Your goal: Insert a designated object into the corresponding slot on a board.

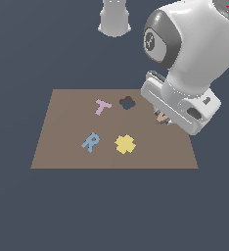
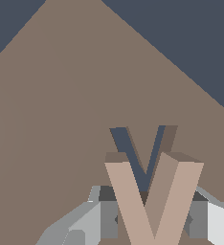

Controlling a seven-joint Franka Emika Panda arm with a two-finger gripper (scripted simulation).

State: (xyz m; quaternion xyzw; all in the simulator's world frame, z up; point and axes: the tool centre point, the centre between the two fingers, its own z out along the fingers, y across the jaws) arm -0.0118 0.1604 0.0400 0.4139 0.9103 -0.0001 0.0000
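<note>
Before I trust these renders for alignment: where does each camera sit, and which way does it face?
Exterior view: off the arm, above, looking down at the board; shows the arm and gripper.
Wrist view: on the wrist, facing down at the V piece between gray fingers and the V slot.
Shared: board, V piece, gripper.

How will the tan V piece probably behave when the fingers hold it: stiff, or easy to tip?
The V piece looks thick and sharp-edged, so probably stiff. Its flat faces should not roll. Its narrow tip sits between the fingers, so it might pivot.
</note>
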